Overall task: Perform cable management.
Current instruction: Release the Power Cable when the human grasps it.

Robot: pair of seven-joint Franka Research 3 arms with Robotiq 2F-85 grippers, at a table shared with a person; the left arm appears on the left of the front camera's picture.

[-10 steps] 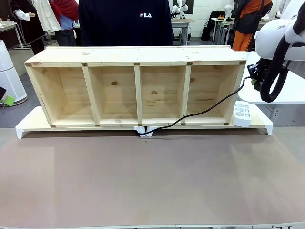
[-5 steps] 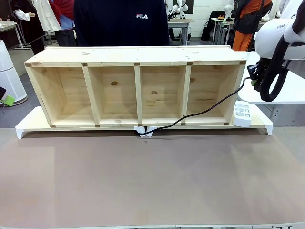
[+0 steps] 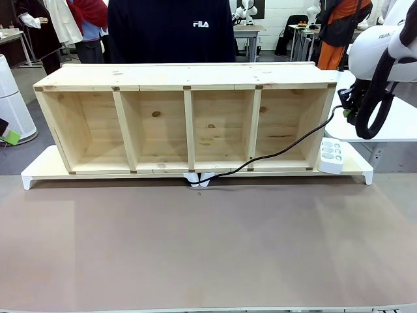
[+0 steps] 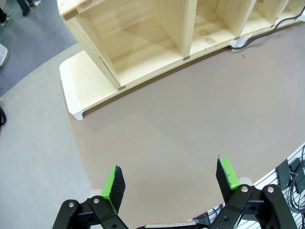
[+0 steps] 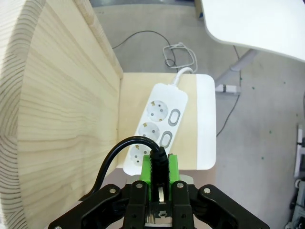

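The cable [image 3: 280,153] starts at a small white holder [image 3: 198,178] at the foot of the wooden shelf [image 3: 186,85], near its middle. It rises across the open front of the shelf's right-end compartment and goes around the shelf's right end wall. There its plug [image 5: 158,162] is pinched between the green pads of the right gripper [image 5: 160,168], whose fingers are closed tight on it. In the last second almost nothing has changed: the right arm holds the same place beside the shelf's end, the cable keeps the same curve, and only the person [image 3: 172,32] behind the shelf has shifted a little. I judge from this that the work is in a pause and the plug is held ready, not yet put anywhere. In the right wrist view the white power strip [image 5: 159,126] lies on the wooden base board [image 5: 206,124] just beside the shelf's right end. Its nearest socket is right under the plug, so it may be the target, but I cannot be sure. The shelf's end wall stands very close to the gripper and leaves little room on that side, and the cable's bend at the plug is tight. The left gripper [image 4: 170,179] hangs over the brown table cover [image 4: 190,119], well in front of the shelf's left end, with its fingers wide apart and nothing between them.
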